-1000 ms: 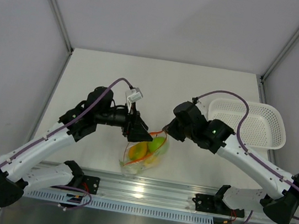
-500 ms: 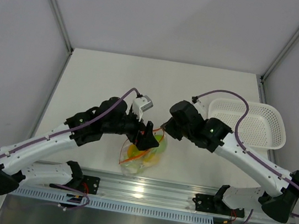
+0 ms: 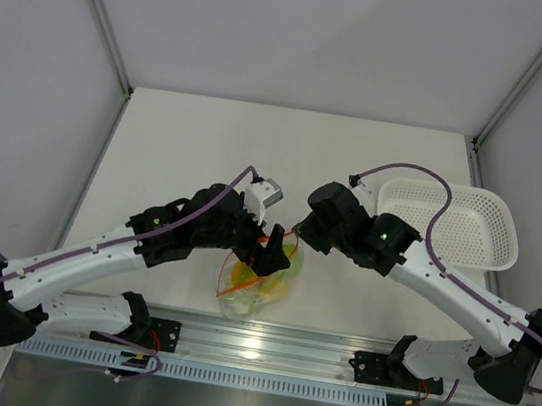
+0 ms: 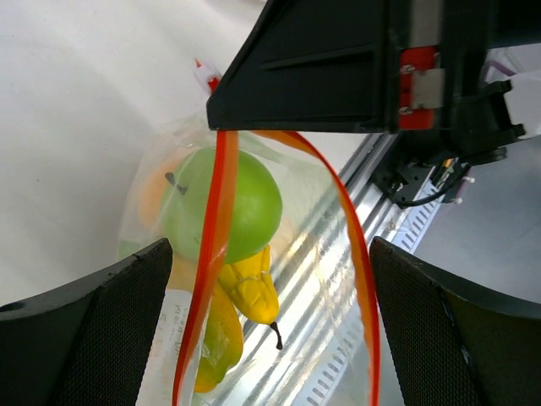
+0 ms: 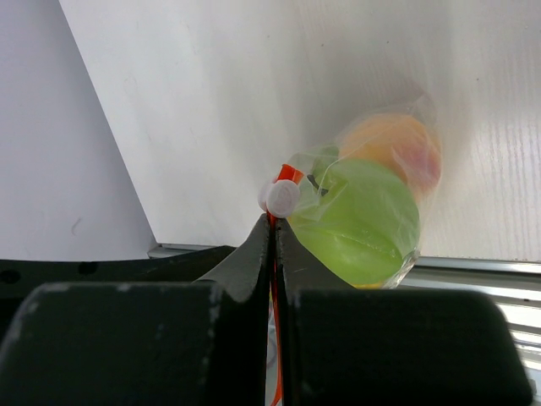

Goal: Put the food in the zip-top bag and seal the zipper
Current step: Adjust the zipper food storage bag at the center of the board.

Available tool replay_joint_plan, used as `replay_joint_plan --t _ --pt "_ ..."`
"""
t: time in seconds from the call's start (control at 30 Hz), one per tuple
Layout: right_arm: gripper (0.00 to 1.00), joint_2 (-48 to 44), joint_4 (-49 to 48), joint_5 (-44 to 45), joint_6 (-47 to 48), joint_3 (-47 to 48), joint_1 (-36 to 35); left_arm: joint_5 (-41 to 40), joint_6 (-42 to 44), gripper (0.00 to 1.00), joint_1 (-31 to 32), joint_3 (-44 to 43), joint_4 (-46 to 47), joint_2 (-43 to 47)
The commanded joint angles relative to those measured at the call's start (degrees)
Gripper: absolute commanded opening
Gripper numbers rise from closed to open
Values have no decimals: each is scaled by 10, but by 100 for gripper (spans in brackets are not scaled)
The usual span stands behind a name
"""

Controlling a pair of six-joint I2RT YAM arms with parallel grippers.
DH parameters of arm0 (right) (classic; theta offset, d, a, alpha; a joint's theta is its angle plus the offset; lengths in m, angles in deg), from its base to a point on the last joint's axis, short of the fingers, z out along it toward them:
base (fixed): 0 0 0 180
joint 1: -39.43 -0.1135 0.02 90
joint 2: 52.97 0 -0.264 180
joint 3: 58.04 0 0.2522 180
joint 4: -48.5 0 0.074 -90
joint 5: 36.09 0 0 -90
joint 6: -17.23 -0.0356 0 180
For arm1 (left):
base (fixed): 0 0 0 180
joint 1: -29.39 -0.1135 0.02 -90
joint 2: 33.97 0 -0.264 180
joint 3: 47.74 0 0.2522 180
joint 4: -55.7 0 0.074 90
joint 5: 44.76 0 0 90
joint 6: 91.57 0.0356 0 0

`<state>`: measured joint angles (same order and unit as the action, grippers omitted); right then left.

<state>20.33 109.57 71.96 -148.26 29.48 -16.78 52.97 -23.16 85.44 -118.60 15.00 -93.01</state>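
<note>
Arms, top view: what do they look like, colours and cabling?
Left arm and right arm: white link shells, black joints and wrists. A purple cable runs along each. The right arm shows a green light; the left wrist carries a white block.

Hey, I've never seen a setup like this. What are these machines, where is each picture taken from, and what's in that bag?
These are two robot arms bolted to a white table. The wide picture looks down from above; the other two come from wrist cameras. The right gripper is shut, pinching one end of the orange-red zipper of a clear zip-top bag. The left gripper stands open at the bag's mouth, holding nothing. Inside are a green apple, yellow fruit and an orange piece. The zipper is unsealed. A white mesh basket sits at the right.
</note>
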Motion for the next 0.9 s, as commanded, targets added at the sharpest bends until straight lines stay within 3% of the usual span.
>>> replay_joint_plan --t 0.0,0.27,0.37,0.4,0.6,0.73,0.77,0.87 --pt "0 -6 0 29 -19 14 -3 -37 -13 100 11 -17 -7 -10" --pt "0 -4 5 38 -24 14 -4 -69 -22 99 41 -28 -12 -21" --pt "0 -1 6 42 -23 11 -3 -65 -30 89 48 -32 -8 -29" --pt "0 0 7 43 -23 10 -3 -61 -32 79 49 -31 -5 -32" --pt "6 -3 9 74 -5 6 0 -29 -29 42 49 -26 2 -42" --pt "20 3 -6 58 81 16 11 -46 -21 18 47 -21 -12 -38" --pt "25 7 4 58 91 24 14 -49 -21 7 46 -16 -13 -34" --pt "40 20 32 53 150 50 28 -44 -21 1 37 -2 -9 -20"
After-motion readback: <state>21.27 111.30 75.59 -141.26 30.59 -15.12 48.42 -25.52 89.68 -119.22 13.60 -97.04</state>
